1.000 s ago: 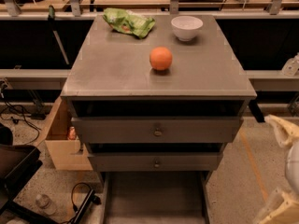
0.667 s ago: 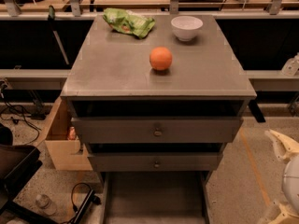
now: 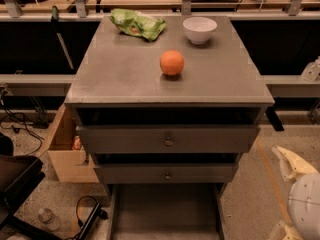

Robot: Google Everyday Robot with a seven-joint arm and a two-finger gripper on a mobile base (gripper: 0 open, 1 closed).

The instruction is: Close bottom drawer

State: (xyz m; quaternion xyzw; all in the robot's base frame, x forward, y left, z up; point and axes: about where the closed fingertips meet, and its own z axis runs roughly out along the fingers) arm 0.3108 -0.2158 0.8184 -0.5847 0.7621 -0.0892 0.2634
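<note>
The grey cabinet [image 3: 167,79] stands in the middle of the camera view. Its bottom drawer [image 3: 165,211] is pulled far out towards me. Its shallow grey tray shows at the bottom edge, and its front panel and knob are cut off below the frame. The two drawer fronts above it, each with a small knob [image 3: 169,142], have dark open gaps above them. My gripper [image 3: 284,196] is at the lower right, to the right of the open drawer and apart from it. Its cream fingers [image 3: 289,163] are spread open and hold nothing.
On the cabinet top lie an orange [image 3: 172,62], a white bowl [image 3: 200,29] and a green chip bag [image 3: 137,24]. A cardboard box [image 3: 64,149] stands at the cabinet's left. Cables, a plastic bottle [image 3: 48,217] and a dark chair [image 3: 15,184] are on the floor at left.
My gripper has sunk lower in the view at the right edge. The cabinet, the drawers and the things on top have not moved.
</note>
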